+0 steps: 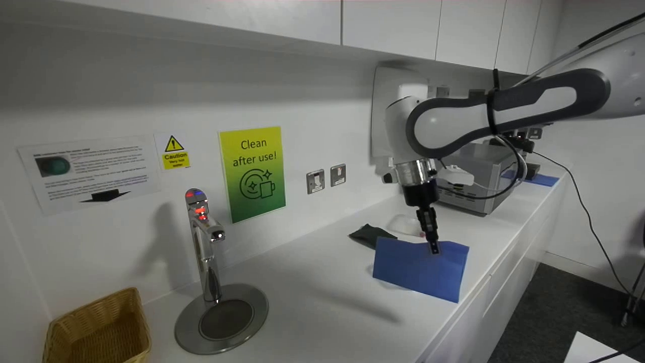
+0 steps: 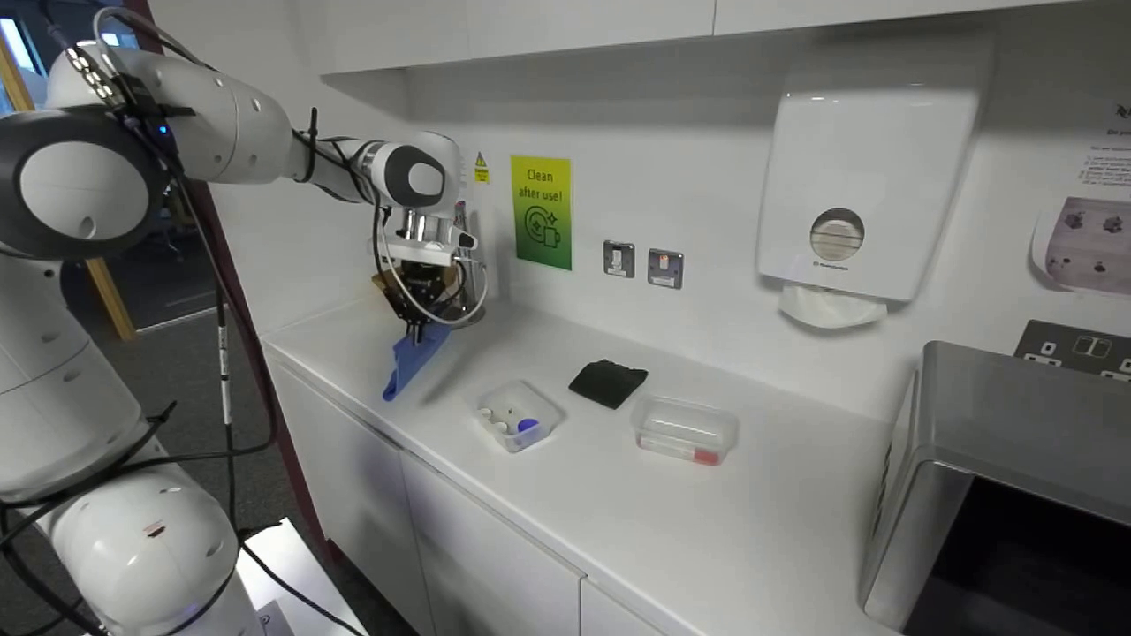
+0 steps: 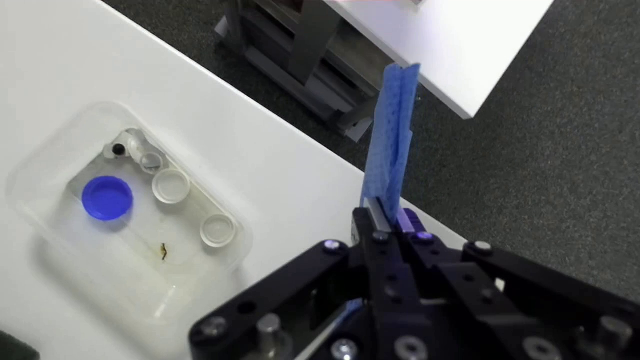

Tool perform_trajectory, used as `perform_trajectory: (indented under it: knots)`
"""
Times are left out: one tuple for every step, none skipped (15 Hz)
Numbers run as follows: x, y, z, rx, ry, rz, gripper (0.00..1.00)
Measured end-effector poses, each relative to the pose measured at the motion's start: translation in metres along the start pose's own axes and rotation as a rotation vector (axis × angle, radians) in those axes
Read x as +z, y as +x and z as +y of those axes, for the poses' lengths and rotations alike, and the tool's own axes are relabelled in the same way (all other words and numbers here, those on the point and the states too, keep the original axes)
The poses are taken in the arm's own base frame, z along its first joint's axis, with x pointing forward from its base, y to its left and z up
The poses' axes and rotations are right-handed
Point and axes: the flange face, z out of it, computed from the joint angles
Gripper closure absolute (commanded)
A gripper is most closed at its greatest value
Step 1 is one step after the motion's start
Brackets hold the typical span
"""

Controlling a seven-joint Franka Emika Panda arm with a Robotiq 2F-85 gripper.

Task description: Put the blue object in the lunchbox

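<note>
In an exterior view, the black gripper (image 2: 415, 336) squeezes the floppy blue cloth sheet (image 2: 410, 363) in its fingers, left of both clear rectangular plastic boxes (image 2: 685, 424), and may catch it on a rim because it hangs wide.

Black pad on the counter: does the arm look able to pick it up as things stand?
Probably not right now. The tool is shut on the blue cloth, so it would likely have to let go first. Otherwise the way looks free: nothing visible covers the black pad.
</note>
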Motion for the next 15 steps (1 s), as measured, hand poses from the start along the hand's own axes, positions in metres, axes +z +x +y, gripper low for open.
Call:
perform_trajectory:
  knots:
    - [-0.001, -0.005, 0.003, -0.013, -0.013, -0.021, 0.99]
    - [-0.003, -0.01, 0.005, -0.028, -0.027, -0.041, 0.99]
    - [-0.005, -0.014, 0.008, -0.047, -0.044, -0.057, 0.99]
    - [-0.008, -0.019, 0.011, -0.069, -0.064, -0.074, 0.99]
    - [-0.013, -0.023, 0.016, -0.093, -0.086, -0.085, 0.99]
    - [-0.018, -0.026, 0.023, -0.119, -0.109, -0.093, 0.99]
    - [-0.024, -0.03, 0.03, -0.149, -0.131, -0.098, 0.99]
    - [-0.029, -0.033, 0.038, -0.182, -0.147, -0.102, 0.99]
    - [-0.032, -0.037, 0.048, -0.214, -0.155, -0.106, 0.99]
    - [-0.035, -0.04, 0.059, -0.243, -0.158, -0.109, 0.99]
    - [-0.037, -0.042, 0.069, -0.272, -0.155, -0.114, 0.99]
    - [-0.036, -0.041, 0.08, -0.305, -0.151, -0.122, 0.99]
    - [-0.034, -0.038, 0.091, -0.346, -0.145, -0.135, 0.99]
    - [-0.031, -0.032, 0.1, -0.388, -0.141, -0.153, 0.99]
    - [-0.027, -0.024, 0.108, -0.422, -0.141, -0.175, 0.99]
